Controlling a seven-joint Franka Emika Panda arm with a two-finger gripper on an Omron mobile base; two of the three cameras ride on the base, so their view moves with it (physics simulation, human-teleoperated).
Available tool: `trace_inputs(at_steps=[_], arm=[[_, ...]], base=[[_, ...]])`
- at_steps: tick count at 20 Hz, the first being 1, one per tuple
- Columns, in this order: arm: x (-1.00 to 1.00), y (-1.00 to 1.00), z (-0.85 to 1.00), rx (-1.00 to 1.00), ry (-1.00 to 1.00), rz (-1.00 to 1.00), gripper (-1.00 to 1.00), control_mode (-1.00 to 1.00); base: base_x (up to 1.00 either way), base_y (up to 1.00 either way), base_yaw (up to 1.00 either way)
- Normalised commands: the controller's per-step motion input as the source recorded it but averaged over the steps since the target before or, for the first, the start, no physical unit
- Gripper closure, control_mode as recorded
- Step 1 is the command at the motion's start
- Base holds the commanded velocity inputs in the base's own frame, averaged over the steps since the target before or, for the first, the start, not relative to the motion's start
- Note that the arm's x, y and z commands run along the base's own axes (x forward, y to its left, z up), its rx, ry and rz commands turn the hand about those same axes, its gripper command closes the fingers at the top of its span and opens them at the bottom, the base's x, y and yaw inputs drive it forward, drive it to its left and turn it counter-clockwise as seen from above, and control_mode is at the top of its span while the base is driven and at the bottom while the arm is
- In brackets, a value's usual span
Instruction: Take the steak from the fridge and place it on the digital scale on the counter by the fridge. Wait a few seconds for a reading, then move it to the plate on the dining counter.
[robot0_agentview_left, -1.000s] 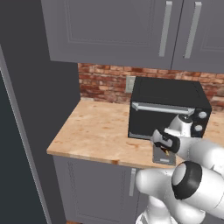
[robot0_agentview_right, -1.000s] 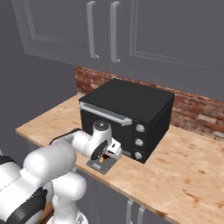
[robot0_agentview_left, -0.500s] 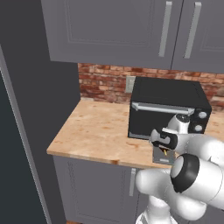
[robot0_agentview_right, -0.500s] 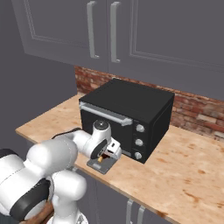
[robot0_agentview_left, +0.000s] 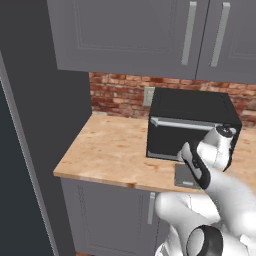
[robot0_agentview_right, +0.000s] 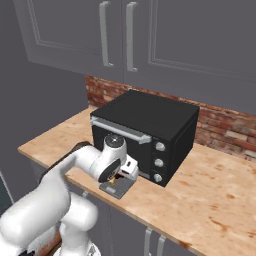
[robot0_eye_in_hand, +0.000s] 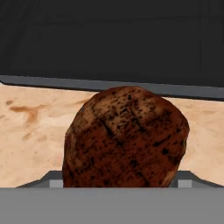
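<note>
The white arm's two-finger gripper (robot0_agentview_right: 118, 179) hangs low over the front edge of the light wood-grain counter (robot0_agentview_left: 112, 150), pointed down at the small flat grey square digital scale (robot0_agentview_right: 116, 188) that lies directly beneath it. From the right side, a little reddish-brown shows right under the hand, just above the grey pad. Whether that bit is touching the pad cannot be told from here.

Looking along the gripper itself, the dark brown, char-marked steak (robot0_eye_in_hand: 126, 138) sits straight ahead of it and very close, broad and rounded at the top. Below the meat, at either side, pale grey parts of the gripper's own fingers peek out. The fingertips are hidden, so I cannot tell whether the jaws are clamped on the meat or spread apart from it.

Just beyond the gripper, on its far side, stands the big black boxy toaster oven (robot0_agentview_right: 147, 132) with a silver bar handle across its glass door and three knobs down its side; the hand is close in front of that door. Behind the oven runs a red brick backsplash (robot0_agentview_left: 120, 95), and above it hang grey wall cabinets with slim silver handles (robot0_agentview_right: 104, 32). Off to the gripper's left, well apart from it, rises the tall slate-grey fridge (robot0_agentview_left: 22, 150) at the end of the counter.
</note>
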Motion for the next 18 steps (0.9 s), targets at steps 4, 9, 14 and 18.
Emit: trace_inputs(at_steps=[4, 9, 14, 18], arm=[[-0.70, 0.10, 1.00, 0.05, 0.04, 0.05, 1.00, -1.00], [-0.96, 0.23, 0.86, 0.06, 0.15, 0.01, 1.00, -1.00], [-0.79, 0.17, 0.64, 0.04, 0.15, 0.00, 1.00, -1.00], [-0.22, 0.20, 0.37, 0.00, 0.08, 0.03, 1.00, -1.00]], base=[[0.00, 0.00, 0.00], [0.00, 0.00, 0.00], [0.00, 0.00, 0.00], [0.00, 0.00, 0.00]])
